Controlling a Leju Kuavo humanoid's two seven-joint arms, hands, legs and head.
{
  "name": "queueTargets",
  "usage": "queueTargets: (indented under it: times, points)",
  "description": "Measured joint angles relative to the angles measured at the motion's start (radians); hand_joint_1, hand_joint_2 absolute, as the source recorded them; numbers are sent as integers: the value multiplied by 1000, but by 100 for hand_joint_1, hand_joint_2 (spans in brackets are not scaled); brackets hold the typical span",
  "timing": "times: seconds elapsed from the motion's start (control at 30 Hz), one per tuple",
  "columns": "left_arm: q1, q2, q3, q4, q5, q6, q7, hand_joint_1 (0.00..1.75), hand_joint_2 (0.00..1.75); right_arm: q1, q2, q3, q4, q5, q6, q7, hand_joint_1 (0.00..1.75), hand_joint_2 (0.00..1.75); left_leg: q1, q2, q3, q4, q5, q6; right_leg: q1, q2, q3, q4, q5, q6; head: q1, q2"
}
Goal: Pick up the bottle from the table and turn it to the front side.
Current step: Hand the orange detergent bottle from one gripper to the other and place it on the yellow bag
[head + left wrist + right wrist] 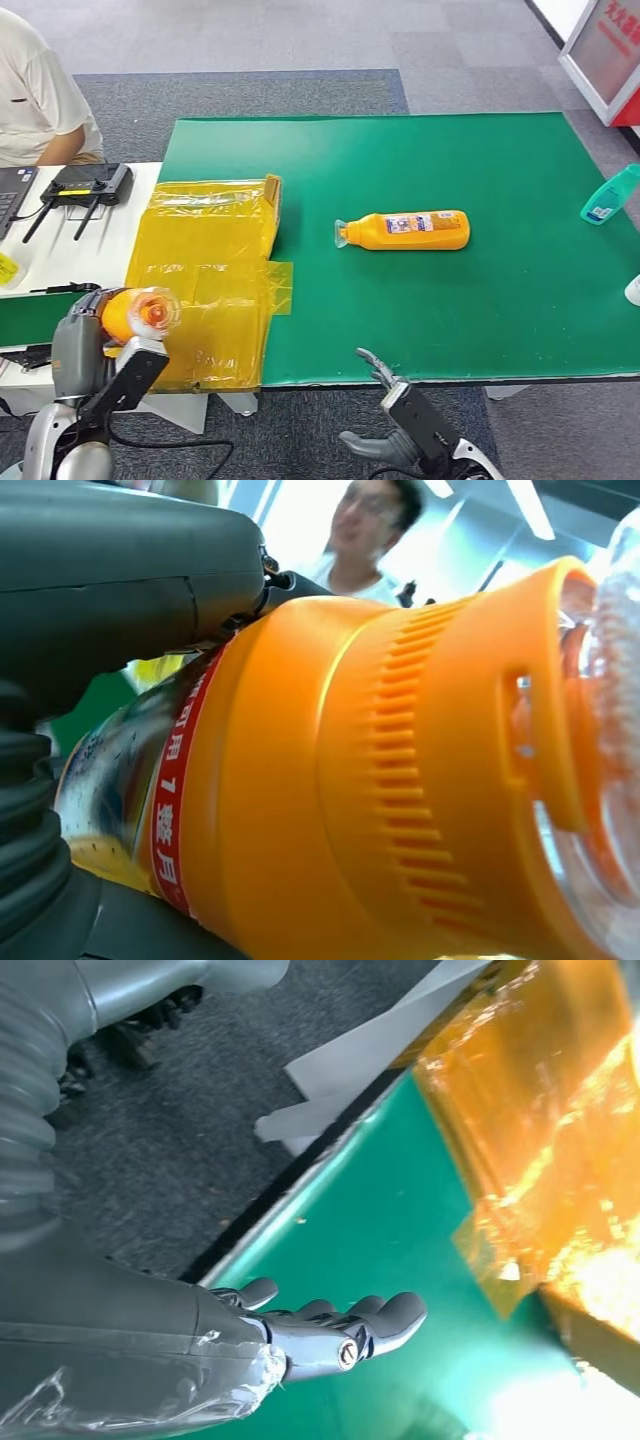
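Left hand [90, 350] grips an orange bottle [136, 312] by its body, holding it off the near left corner of the counter [468, 310] with the clear cap end toward the camera. Right hand [392, 410] hangs just off the counter's near edge, fingers [362, 1325] spread and holding nothing. Beyond it, a second orange bottle [407, 230] lies on its side mid-counter, right of the yellow plastic bag [204, 270]; a teal bottle [610, 195] stands at the counter's far right edge.

A green table [468, 320] is covered at its left edge by yellow plastic sheeting [204, 270], with an orange bottle [407, 231] laid centrally and a teal bottle [610, 195] at the right edge.
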Motion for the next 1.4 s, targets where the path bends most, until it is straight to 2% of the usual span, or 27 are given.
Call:
queueTargets:
  times: [0.13,0.27,0.4,0.5,0.67,0.87,1.07,1.23,1.4]
  points:
    - [-62,71,-6,120,-71,34,4,175,175,-39,0,0,30,-17,21,-33,0,175,0,0,0,0,1,-1,1,0,-1,0,0,-1,0,0]
    - [-120,117,-12,209,-90,36,21,175,175,-70,0,0,58,-20,33,-41,0,175,0,0,0,0,2,-1,1,0,-1,0,1,-1,0,0]
    - [-232,159,-15,334,-125,11,66,175,175,-117,0,0,95,-24,59,-54,0,175,0,0,-1,0,3,-1,1,0,-1,0,2,0,0,0]
    - [-316,183,-19,431,-143,-2,77,175,175,-148,0,2,123,-26,71,-61,0,175,0,0,-1,0,4,-1,0,0,-1,1,4,-2,0,0]
    - [-382,198,-30,518,-169,-10,85,175,175,-168,1,4,149,-26,80,-67,0,175,0,1,-1,0,4,-1,0,0,-3,1,4,-2,0,0]
    - [-501,190,-84,677,-258,-46,127,175,175,-214,6,22,180,-26,104,-81,0,175,0,0,-3,0,7,-3,1,0,-4,1,6,-2,0,0]
    - [-633,123,-161,820,-305,-92,155,175,175,-261,29,61,212,-35,122,-90,0,175,0,0,-7,0,10,0,0,0,-7,1,9,-1,0,0]
    - [-684,59,-222,885,-310,-117,170,175,175,-278,40,90,227,-37,127,-93,0,175,-1,0,-9,0,10,0,-1,0,-8,0,10,1,0,0]
    - [-710,30,-249,927,-308,-119,176,175,175,-281,42,105,238,-38,128,-97,0,175,-1,0,-10,0,10,0,-1,0,-10,0,10,0,0,0]
